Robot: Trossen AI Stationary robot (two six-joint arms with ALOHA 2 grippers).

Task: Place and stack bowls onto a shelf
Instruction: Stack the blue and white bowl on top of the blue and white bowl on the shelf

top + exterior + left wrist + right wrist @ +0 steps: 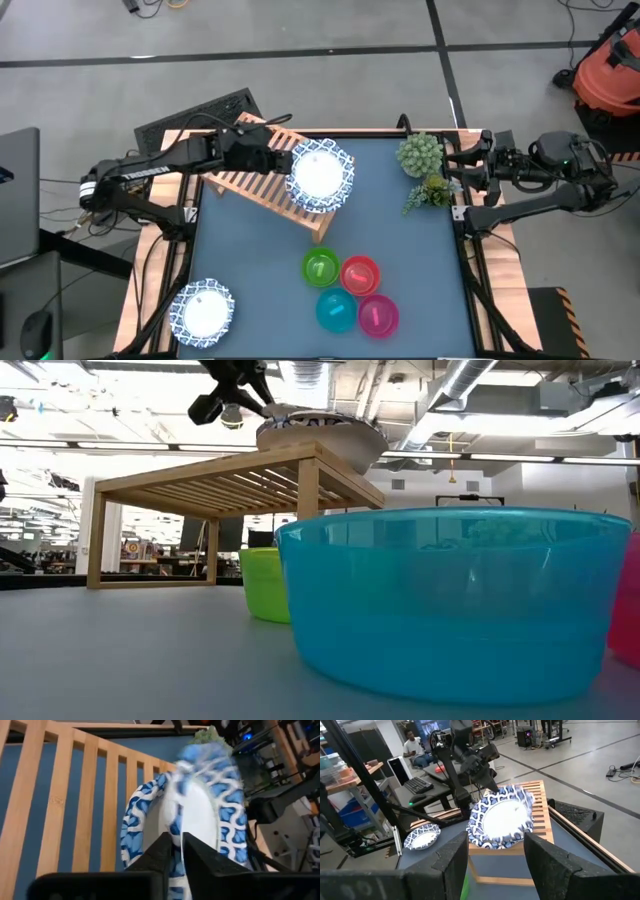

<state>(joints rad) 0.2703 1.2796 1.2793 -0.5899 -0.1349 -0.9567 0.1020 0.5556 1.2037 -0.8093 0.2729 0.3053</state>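
A white bowl with a blue patterned rim (320, 177) is at the right end of the wooden slatted shelf (250, 185), overhanging its edge; whether it is one bowl or a stack I cannot tell. My left gripper (283, 163) reaches over the shelf from the left and is shut on this bowl. A second white and blue bowl (203, 308) rests on the table at the near left. Green (320, 268), red (359, 273), teal (336, 309) and magenta (378, 314) bowls stand together on the table. My right gripper (495, 845) is open and empty at the right edge. My left gripper pinches the bowl's patterned rim (176, 827) between its two fingers, on the side nearest the arm. The fingers come from the table's left, over the shelf top. The low view shows the bowl (320, 435) at the shelf's top, tilted; whether its base touches the slats I cannot tell.
A green bushy plant (420, 155) stands at the far right, just in front of my right arm. The four small bowls fill the near middle of the table. A person sits at a desk (412, 745) in the room beyond.
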